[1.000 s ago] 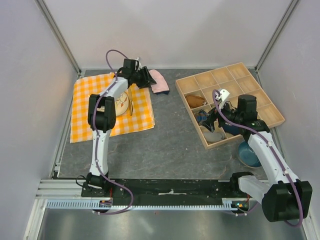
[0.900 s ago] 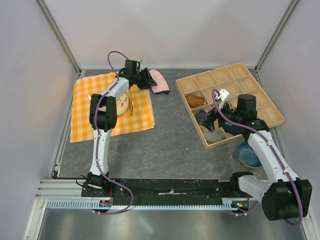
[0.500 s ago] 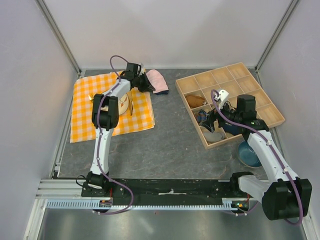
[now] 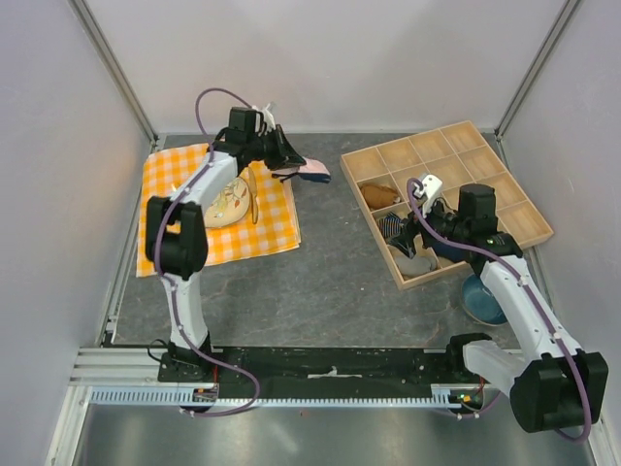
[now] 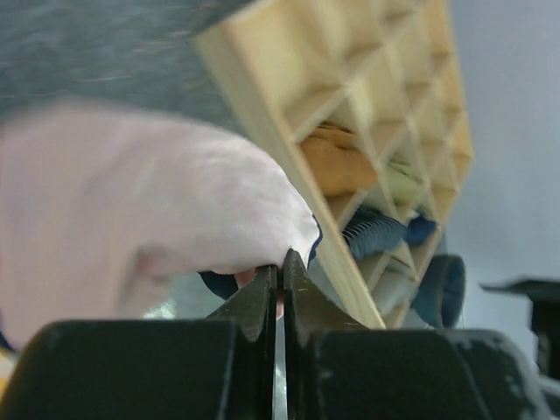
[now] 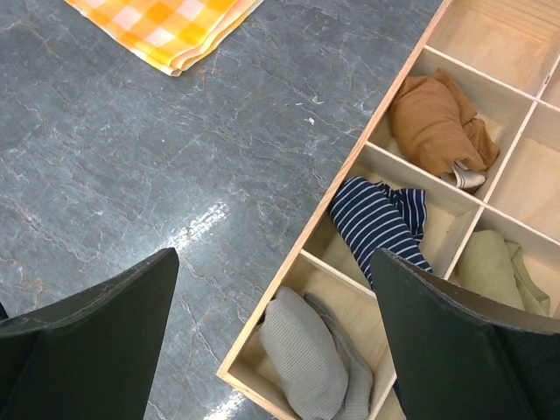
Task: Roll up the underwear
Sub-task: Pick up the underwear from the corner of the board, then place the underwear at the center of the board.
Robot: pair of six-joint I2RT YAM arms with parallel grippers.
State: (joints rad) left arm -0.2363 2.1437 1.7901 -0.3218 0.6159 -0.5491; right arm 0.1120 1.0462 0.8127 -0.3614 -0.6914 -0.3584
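The underwear is a pale pink brief with dark navy edging, at the back of the table between the checked cloth and the wooden tray. My left gripper is shut on its near edge. In the left wrist view the pink fabric bulges above the gripper, whose two fingers pinch the navy-trimmed hem. My right gripper hovers over the near-left part of the tray, open and holding nothing. In the right wrist view that gripper has its fingers spread wide.
The wooden compartment tray holds rolled garments: brown, blue-striped, grey and olive. An orange checked cloth with a plate lies at the left. A blue bowl sits near the right arm.
My left gripper has shut on the underwear's edge, and the fabric has shifted toward the tray. The left arm's elbow swung left. The right arm stayed still.
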